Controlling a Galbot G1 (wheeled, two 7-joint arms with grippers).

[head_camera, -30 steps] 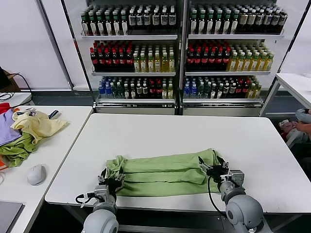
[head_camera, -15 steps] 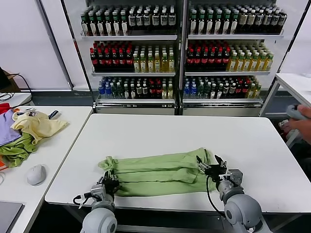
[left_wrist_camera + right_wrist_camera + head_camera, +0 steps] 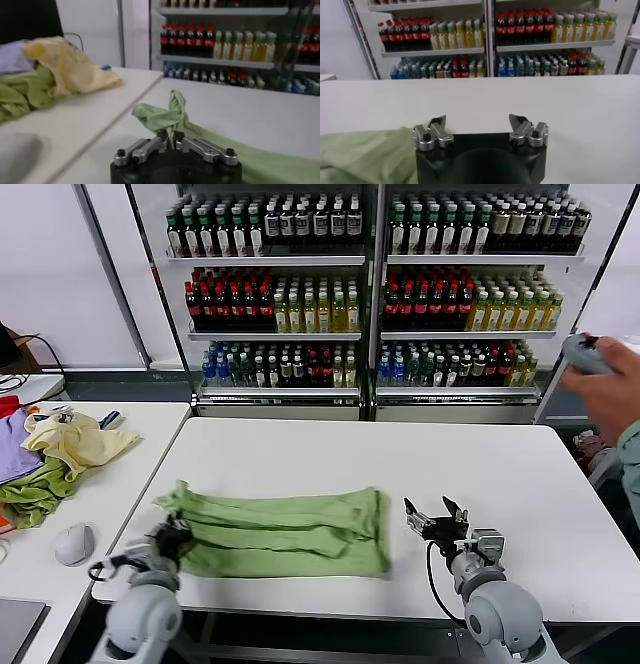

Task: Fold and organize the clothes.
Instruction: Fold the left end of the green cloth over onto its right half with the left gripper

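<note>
1 light green T-shirt lies on the white table, folded into a long band of soft, creased lengthwise rolls. Left gripper has its jaws pressed together, pinching the shirt's bunched left end. Right gripper rests just beside the right end, jaws spread, holding nothing.

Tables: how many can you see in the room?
3. The main table holding the green T-shirt; a side table at the robot's left; another table far right. More may be hidden.
</note>
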